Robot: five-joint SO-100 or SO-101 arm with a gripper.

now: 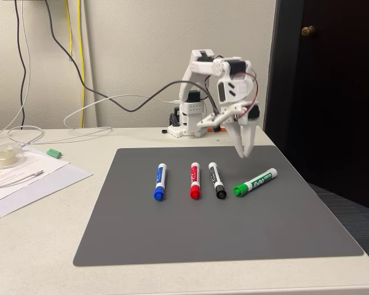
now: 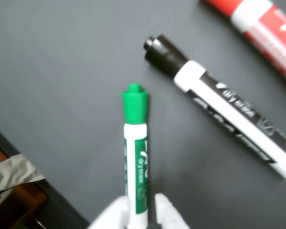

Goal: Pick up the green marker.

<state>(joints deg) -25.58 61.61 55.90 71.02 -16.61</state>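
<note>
Gripper (image 1: 244, 149) poised above green marker (image 1: 255, 182) — nothing held.
Fingers slightly parted, straddling the barrel at 6 o'clock in the wrist view — aligned for descent.

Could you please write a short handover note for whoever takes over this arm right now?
Gripper: open, empty, hanging above the far end of the green marker; in the wrist view its fingertips straddle the barrel.
Green marker: flat on the grey mat, angled, rightmost in the fixed view beside the black marker.
Done: approach and alignment.
Left: lower, close on the barrel, lift.
</note>
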